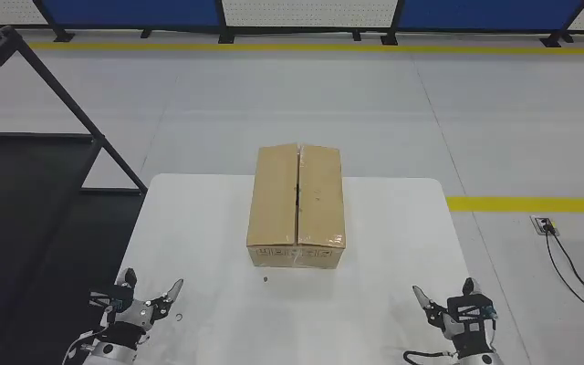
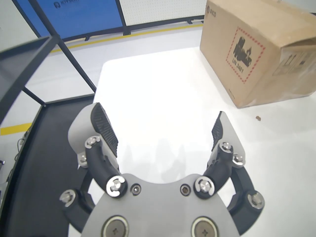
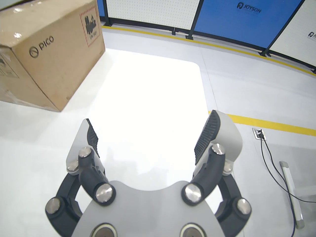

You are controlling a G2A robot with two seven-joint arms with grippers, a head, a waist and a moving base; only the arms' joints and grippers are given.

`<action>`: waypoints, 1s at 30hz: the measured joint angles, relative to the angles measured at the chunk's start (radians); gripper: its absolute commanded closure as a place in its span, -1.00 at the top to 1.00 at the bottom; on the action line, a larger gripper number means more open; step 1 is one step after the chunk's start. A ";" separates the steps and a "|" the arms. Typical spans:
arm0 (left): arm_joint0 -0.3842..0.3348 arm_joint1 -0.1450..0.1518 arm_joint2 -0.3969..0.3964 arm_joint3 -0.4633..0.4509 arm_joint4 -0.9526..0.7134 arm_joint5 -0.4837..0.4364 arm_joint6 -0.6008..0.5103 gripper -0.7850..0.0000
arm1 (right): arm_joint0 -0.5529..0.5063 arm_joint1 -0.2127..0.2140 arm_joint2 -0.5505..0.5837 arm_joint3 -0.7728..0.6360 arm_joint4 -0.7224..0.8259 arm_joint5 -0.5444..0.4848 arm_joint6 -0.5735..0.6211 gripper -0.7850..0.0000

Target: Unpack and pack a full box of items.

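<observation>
White table (image 1: 201, 274) with box (image 1: 297, 205), blue panels (image 1: 128, 11)

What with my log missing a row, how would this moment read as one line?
box: closed, on table | left end effector: open, empty | right end effector: open, empty

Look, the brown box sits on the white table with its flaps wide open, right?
No: the brown box has its top flaps shut, meeting at a middle seam, as the top view shows. It does sit on the white table.
</observation>
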 measured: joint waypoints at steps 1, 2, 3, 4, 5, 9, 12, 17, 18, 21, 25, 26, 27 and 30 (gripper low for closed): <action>-0.008 0.001 -0.010 0.000 0.000 -0.006 0.009 1.00 | 0.005 -0.001 -0.006 -0.012 -0.003 0.006 0.004 1.00; -0.019 0.001 -0.017 0.000 -0.002 -0.014 0.019 1.00 | 0.014 -0.003 -0.015 -0.028 -0.006 0.016 0.011 1.00; -0.027 0.001 -0.019 0.000 -0.012 -0.021 0.026 1.00 | 0.020 -0.005 -0.022 -0.039 -0.011 0.023 0.016 1.00; -0.035 0.001 -0.020 0.001 -0.025 -0.029 0.030 1.00 | 0.027 -0.006 -0.030 -0.049 -0.017 0.029 0.022 1.00; -0.044 0.001 -0.021 0.001 -0.034 -0.037 0.033 1.00 | 0.035 -0.008 -0.041 -0.063 -0.022 0.036 0.033 1.00; -0.048 0.002 -0.020 -0.005 -0.037 -0.061 0.038 1.00 | 0.041 -0.009 -0.058 -0.084 -0.022 0.027 0.064 1.00; -0.048 0.002 -0.020 -0.005 -0.037 -0.059 0.038 1.00 | 0.041 -0.009 -0.057 -0.083 -0.022 0.027 0.063 1.00; -0.048 0.002 -0.020 -0.005 -0.037 -0.059 0.038 1.00 | 0.041 -0.009 -0.057 -0.083 -0.022 0.027 0.062 1.00; -0.048 0.002 -0.020 -0.005 -0.037 -0.059 0.038 1.00 | 0.041 -0.009 -0.057 -0.083 -0.022 0.027 0.062 1.00; -0.048 0.002 -0.020 -0.005 -0.037 -0.059 0.038 1.00 | 0.041 -0.009 -0.057 -0.083 -0.022 0.027 0.062 1.00; -0.079 0.002 -0.006 0.001 -0.055 -0.087 0.011 1.00 | 0.076 -0.012 -0.084 -0.076 -0.034 0.001 0.062 1.00; -0.107 0.003 0.003 0.012 -0.072 -0.108 -0.010 1.00 | 0.098 -0.013 -0.096 -0.065 -0.060 0.011 0.074 1.00; -0.130 0.004 0.009 0.022 -0.080 -0.120 -0.025 1.00 | 0.116 -0.015 -0.107 -0.057 -0.077 0.017 0.082 1.00; -0.208 0.004 0.039 0.062 -0.073 -0.125 -0.057 1.00 | 0.170 -0.019 -0.144 -0.029 -0.111 0.007 0.079 1.00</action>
